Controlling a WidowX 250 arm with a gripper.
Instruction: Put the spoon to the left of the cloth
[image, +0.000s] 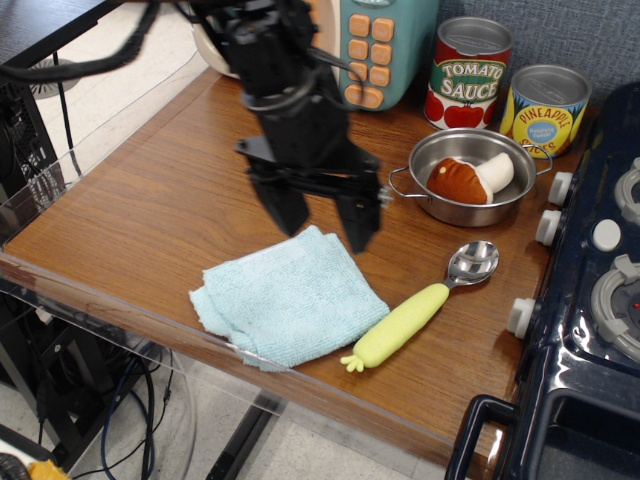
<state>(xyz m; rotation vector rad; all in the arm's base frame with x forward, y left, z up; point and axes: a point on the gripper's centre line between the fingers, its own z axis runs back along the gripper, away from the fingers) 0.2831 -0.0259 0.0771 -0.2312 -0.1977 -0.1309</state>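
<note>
The spoon (415, 309) lies on the wooden table to the right of the cloth; its silver bowl points to the back right and its yellow-green handle to the front left. The light blue cloth (285, 297) lies rumpled near the table's front edge. My black gripper (325, 222) hangs open and empty above the cloth's far right corner, its two fingers pointing down. It is to the left of the spoon's bowl and apart from it.
A steel pot (466, 177) with a plush mushroom stands behind the spoon. Tomato sauce (469, 73) and pineapple (544, 110) cans and a toy microwave (365, 45) stand at the back. A toy stove (590, 300) fills the right side.
</note>
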